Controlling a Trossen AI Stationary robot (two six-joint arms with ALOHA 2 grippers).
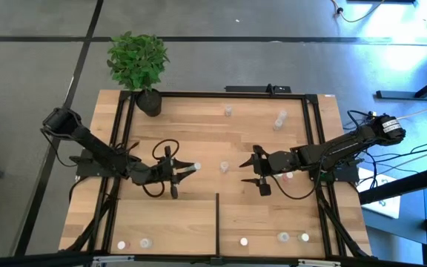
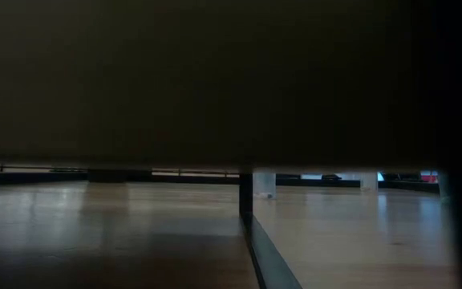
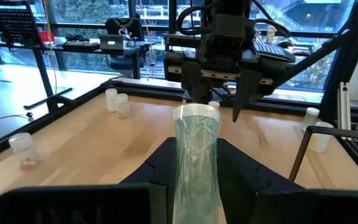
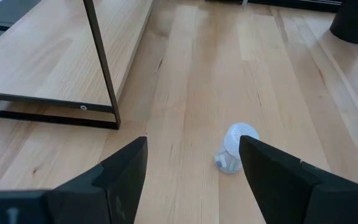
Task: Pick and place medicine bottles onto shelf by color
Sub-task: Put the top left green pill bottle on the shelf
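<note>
Left gripper (image 1: 186,172) is clenched on 1 clear medicine bottle (image 3: 196,155), held lengthwise between the fingers near the middle of the table; through its clear wall nothing distinct can be made out inside. Right gripper (image 1: 256,170) faces it from the opposite side with jaws spread wide and nothing between them. In the right wrist view 1 small bottle with a white cap (image 4: 236,147) stands upright on the wood between the spread fingers (image 4: 122,168), touching neither; a little dark content shows at its lower end. In the high view this same bottle (image 1: 224,166) sits between the 2 grippers. Other bottles: 3 near the far rail (image 1: 227,111) (image 1: 280,119), 2 at the near edge on the left (image 1: 121,244) (image 1: 145,242), 3 at the near edge on the right (image 1: 244,241) (image 1: 283,237) (image 1: 304,237). Contents of these are too small to tell. The shelf (image 1: 199,126) is a light-wood panel edged by thin black rails, with a short black divider bar (image 1: 217,219) standing up from the near edge. A black plant pot (image 1: 150,102) with a green plant occupies the far left corner. Open board lies on both sides of the divider and behind the grippers toward the far rail. The low view is mostly blocked by a dark mass; only a strip of board and the divider foot (image 2: 245,197) show.
</note>
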